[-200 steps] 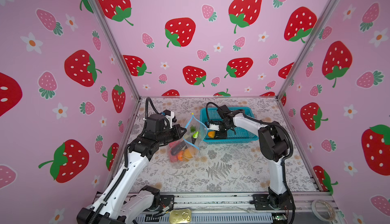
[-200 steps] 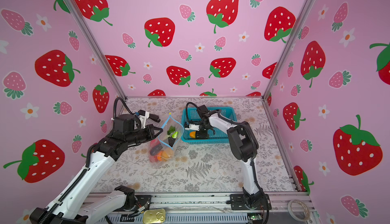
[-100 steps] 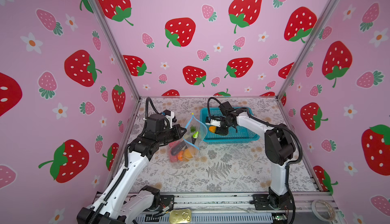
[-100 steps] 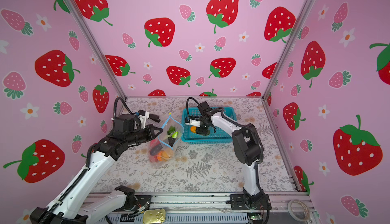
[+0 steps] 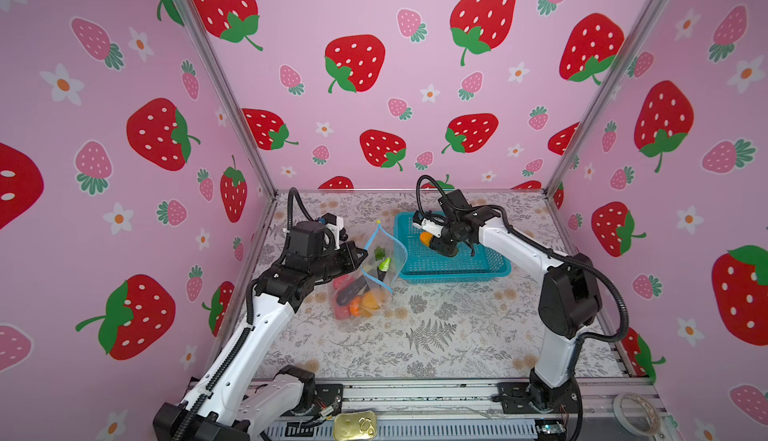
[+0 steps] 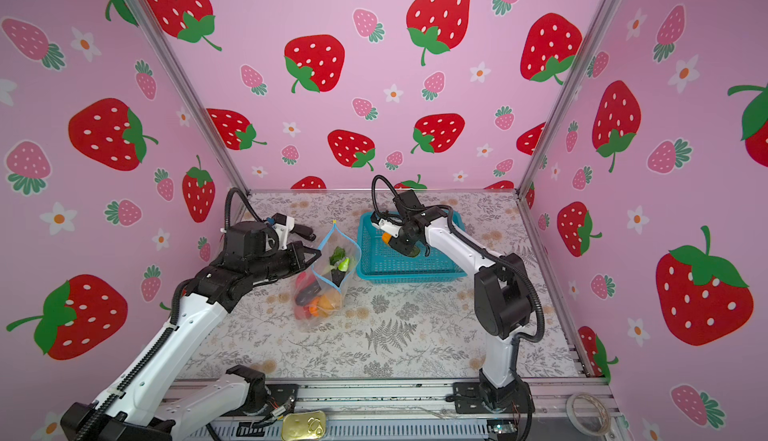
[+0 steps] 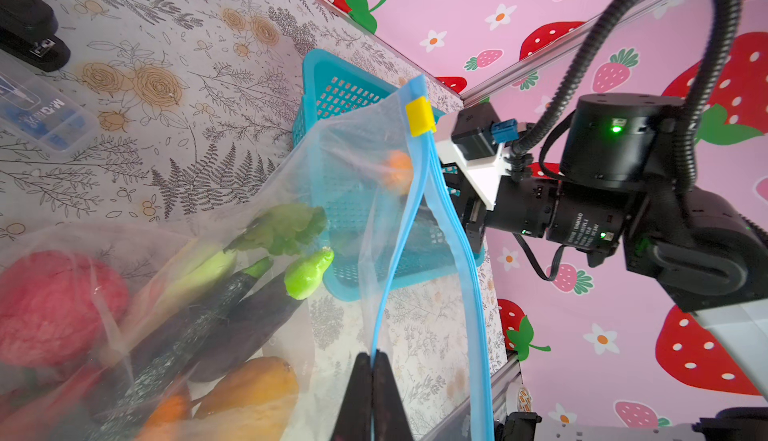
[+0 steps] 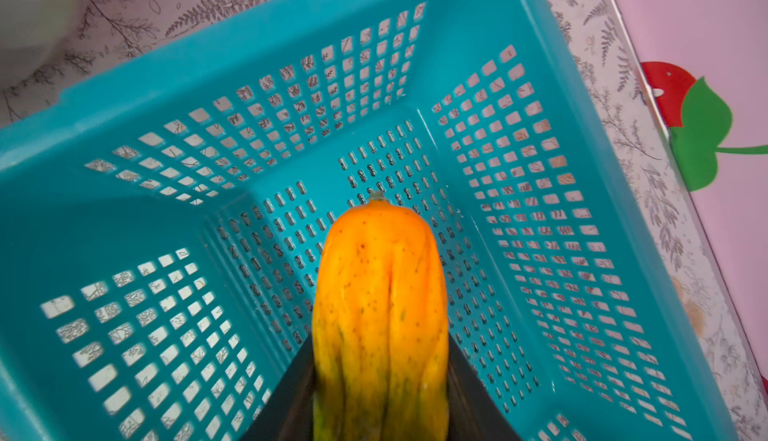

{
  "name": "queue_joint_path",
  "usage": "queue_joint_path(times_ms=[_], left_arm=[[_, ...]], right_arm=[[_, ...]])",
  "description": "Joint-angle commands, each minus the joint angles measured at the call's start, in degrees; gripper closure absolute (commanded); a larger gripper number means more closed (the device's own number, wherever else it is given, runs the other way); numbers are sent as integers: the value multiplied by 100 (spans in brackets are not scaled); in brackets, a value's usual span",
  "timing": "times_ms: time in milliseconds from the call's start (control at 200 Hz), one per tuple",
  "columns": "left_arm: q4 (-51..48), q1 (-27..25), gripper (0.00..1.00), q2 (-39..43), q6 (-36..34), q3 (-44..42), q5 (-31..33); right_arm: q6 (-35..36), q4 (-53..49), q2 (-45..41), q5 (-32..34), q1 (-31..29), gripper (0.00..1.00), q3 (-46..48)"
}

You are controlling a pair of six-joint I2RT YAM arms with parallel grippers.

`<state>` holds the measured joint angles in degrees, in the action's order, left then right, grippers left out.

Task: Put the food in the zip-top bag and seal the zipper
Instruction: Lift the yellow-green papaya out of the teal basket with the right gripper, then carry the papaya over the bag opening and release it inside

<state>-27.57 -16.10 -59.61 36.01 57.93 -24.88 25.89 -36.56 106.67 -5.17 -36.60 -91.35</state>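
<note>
The zip-top bag (image 5: 365, 289) (image 6: 328, 289) stands propped open left of the teal basket. My left gripper (image 7: 372, 370) (image 5: 362, 255) is shut on the near side of its light-blue zipper (image 7: 399, 248). The yellow slider tab (image 7: 419, 115) sits at the strip's top end. Food lies inside the bag: a red-pink lump (image 7: 54, 306), a dark eggplant (image 7: 232, 326), a leafy radish (image 7: 282, 227) and a yellow-orange piece (image 7: 249, 385). My right gripper (image 8: 380, 347) (image 5: 430, 240) is shut on an orange-green papaya (image 8: 380, 285), held above the basket floor.
The teal perforated basket (image 5: 457, 268) (image 8: 540, 44) stands at the back, right of the bag. A black stapler (image 7: 29, 32) and a clear plastic box (image 7: 37, 115) lie at the back left. A tin can (image 5: 354, 425) and a tape roll (image 5: 636, 407) rest on the front rail.
My right gripper has risen well up from the basket floor with the papaya in it. The left gripper and the bag have not moved.
</note>
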Motion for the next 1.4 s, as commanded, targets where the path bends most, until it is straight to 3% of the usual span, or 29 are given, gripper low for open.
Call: queue_joint_path(times_ms=[0,415,565,690,890,1395], left_arm=[[-46,30,100,-15,21,292,12],[-31,28,100,-125,64,474,-25],[-3,28,100,-194,98,532,-34],[-1,28,100,-267,117,591,-63],[16,28,100,-250,111,604,-43],[15,28,100,-199,108,595,-38]], right_arm=[[-729,-154,-403,63,-15,65,-263],[-2236,365,-1508,-1094,-496,62,-440],[-3266,894,-1705,-1337,-731,61,-541],[-4326,1104,-1583,-1481,-916,62,-810],[-5242,241,-931,-1458,-1139,63,-1848],[-5835,254,-582,-1036,-1657,70,-1751]])
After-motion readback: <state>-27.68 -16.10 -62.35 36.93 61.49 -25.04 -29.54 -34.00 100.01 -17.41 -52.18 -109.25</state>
